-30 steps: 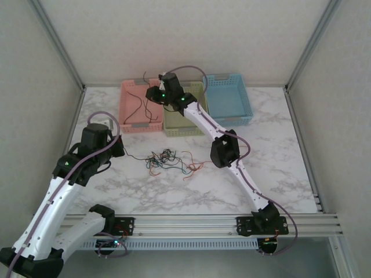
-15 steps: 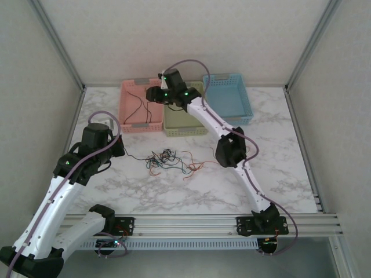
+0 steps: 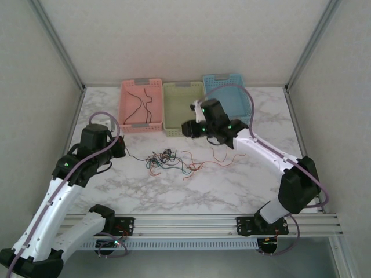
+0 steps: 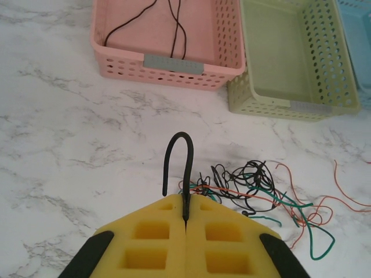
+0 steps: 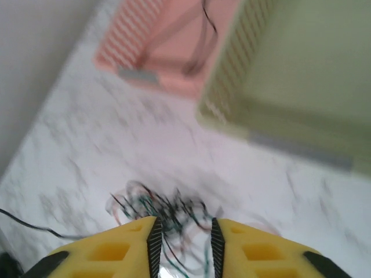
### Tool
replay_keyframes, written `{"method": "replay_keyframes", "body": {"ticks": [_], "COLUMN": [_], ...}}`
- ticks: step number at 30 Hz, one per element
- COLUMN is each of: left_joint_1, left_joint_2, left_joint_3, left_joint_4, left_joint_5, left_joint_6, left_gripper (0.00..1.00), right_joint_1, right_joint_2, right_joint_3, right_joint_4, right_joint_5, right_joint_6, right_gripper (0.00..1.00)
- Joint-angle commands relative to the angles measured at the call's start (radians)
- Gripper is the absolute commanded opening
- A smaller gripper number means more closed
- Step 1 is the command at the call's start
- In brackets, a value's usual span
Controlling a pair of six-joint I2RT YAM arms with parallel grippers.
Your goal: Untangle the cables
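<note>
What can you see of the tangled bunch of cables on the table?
The tangle is a loose knot of very thin wires, black, green and orange-red, lying flat on the marble tabletop, nearer than the pink basket and green basket and touching neither. Black loops bunch at its middle; green and red ends trail off to the right. One black strand runs left into the shut left gripper, pinched between its yellow fingers.

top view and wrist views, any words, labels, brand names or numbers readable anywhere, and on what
No readable text in these views.
Pink basket's grey plate: blank, no lettering.
Green basket's grey plate: blank as well.
Blue basket: its plates are too small in the top view to tell.
Right wrist view: blurred, nothing legible.
</note>
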Motion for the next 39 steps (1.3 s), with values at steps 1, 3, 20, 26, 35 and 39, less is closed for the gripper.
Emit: {"method": "replay_keyframes", "body": {"ticks": [1, 3, 20, 26, 35, 39], "left_joint_1": [0.006, 0.006, 0.007, 0.006, 0.006, 0.006], "left_joint_2": [-0.017, -0.021, 0.007, 0.006, -0.010, -0.012], "left_joint_3": [-0.016, -0.019, -0.016, -0.017, -0.016, -0.015], "left_joint_4": [0.016, 0.021, 0.008, 0.009, 0.001, 0.000], "left_joint_5": [0.058, 0.064, 0.035, 0.038, 0.003, -0.003], "left_joint_6": [0.008, 0.007, 0.010, 0.010, 0.008, 0.008], "left_gripper": [0.00, 0.00, 0.00, 0.00, 0.00, 0.00], "right_joint_1": [0.007, 0.011, 0.163, 0.193, 0.195, 0.195], "right_joint_2": [0.002, 0.023, 0.175, 0.197, 0.115, 0.060], "right_joint_3": [-0.080, -0.101, -0.064, -0.054, -0.049, -0.043], "right_joint_4": [0.040, 0.053, 0.114, 0.091, 0.022, -0.041], "right_joint_5": [-0.030, -0.085, -0.037, -0.024, 0.061, 0.102], "right_joint_6": [0.051, 0.128, 0.168, 0.152, 0.124, 0.086], "right_gripper": [0.29, 0.35, 0.43, 0.29, 0.00, 0.00]}}
